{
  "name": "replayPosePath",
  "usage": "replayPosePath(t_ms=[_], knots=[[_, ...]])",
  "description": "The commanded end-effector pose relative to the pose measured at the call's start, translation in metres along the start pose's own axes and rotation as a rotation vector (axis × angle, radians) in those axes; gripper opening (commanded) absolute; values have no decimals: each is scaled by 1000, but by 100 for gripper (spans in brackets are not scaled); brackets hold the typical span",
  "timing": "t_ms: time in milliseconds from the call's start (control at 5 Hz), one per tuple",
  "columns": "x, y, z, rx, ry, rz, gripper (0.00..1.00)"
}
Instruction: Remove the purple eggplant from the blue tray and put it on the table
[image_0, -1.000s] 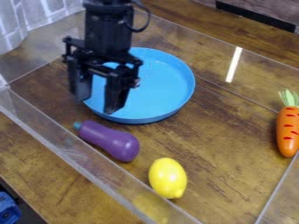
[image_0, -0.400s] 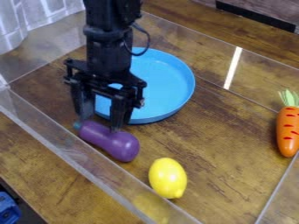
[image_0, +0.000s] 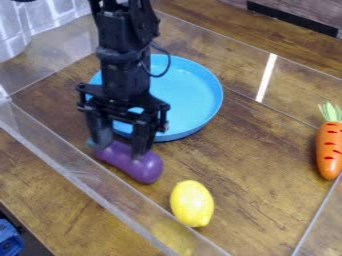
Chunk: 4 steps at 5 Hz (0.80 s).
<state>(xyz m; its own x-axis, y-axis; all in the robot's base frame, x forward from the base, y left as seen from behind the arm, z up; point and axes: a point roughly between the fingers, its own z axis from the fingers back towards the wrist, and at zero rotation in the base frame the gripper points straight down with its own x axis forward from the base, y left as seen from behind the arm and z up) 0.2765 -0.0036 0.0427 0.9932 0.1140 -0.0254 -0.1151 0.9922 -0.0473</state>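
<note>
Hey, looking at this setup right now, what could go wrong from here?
The hand is low over the stem end of the purple eggplant, so it might nudge it or knock it askew. The lemon lies close by and could get bumped if the eggplant rolls that way. The clear wall runs right along the near side, so a sideways swing could catch it.

Black robot arm reaching down from the top of the view, jaws (image_0: 123, 145) low and pointing downward.
</note>
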Motion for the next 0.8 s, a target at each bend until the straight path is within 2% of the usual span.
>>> replayPosePath(t_ms=[0,200,400,600], knots=[[-5,15,-20,13,23,24,0],[-12,23,-26,21,25,66,0],[-19,26,-23,28,28,104,0],[-13,26,-21,5,8,111,100]])
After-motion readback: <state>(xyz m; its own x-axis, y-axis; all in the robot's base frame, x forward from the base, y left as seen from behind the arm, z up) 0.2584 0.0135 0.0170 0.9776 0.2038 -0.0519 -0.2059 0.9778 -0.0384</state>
